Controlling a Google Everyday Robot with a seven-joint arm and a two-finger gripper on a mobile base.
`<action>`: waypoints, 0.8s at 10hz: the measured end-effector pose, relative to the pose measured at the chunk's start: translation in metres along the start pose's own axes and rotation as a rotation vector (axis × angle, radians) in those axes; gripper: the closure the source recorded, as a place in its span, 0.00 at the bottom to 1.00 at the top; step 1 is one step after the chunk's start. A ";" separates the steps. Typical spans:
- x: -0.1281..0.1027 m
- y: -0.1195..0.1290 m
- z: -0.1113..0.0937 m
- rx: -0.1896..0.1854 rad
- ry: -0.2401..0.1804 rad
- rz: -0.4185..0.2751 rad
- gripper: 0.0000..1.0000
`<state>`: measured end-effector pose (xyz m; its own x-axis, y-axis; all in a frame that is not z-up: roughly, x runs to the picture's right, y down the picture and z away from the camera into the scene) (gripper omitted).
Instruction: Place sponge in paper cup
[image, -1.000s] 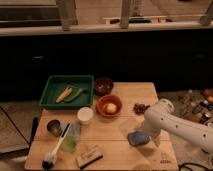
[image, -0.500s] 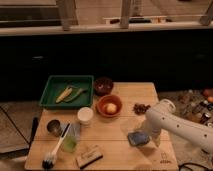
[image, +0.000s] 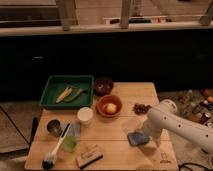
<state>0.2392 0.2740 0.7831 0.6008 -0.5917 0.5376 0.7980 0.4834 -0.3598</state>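
Flat, blue-grey sponge (image: 136, 139) lies on the wooden table (image: 120, 152), the gripper (image: 147, 137) spread at its right edge; both unmoved from a second earlier.

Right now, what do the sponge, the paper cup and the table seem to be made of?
The sponge looks like soft foam, matte blue-grey, as far as the look tells; the gripper is at its right edge. The paper cup: white, matte, probably paper. The table: pale wood, board seams showing.
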 end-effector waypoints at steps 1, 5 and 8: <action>0.000 -0.001 0.000 0.002 -0.002 -0.009 0.20; 0.000 0.001 0.002 0.014 -0.010 -0.024 0.20; -0.001 0.003 0.003 0.022 -0.014 -0.038 0.20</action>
<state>0.2407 0.2776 0.7842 0.5693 -0.6011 0.5608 0.8189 0.4752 -0.3219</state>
